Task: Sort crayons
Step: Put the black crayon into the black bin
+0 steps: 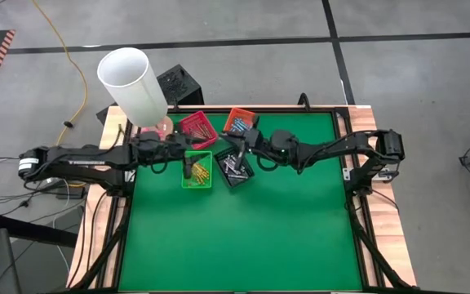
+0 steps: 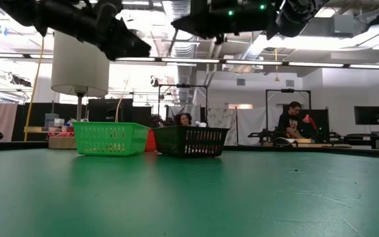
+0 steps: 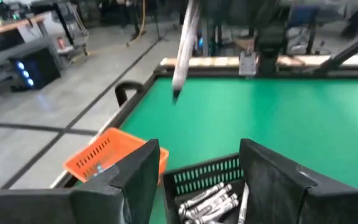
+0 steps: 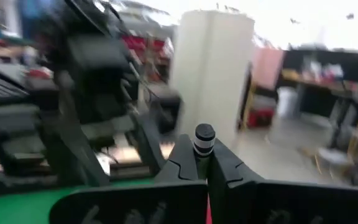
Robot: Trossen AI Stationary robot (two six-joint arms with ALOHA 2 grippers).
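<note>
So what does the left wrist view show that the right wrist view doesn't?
Only the left wrist view: its open left gripper pointing towards the black tray of grey-white crayons, the orange tray beside it, and a grey-white crayon hanging from the other arm.

Only the right wrist view: the right gripper shut on a crayon end, the white cylinder and the left arm.

Both: the green mat.

Trays: four — red tray (image 1: pixel 197 126), orange tray (image 1: pixel 238 122), green tray (image 1: pixel 197 170), black tray (image 1: pixel 234 167)
White cylinders: one (image 1: pixel 134 86)
Robot arms: two
Crayons held upright: one grey-white crayon (image 4: pixel 204 140)
</note>
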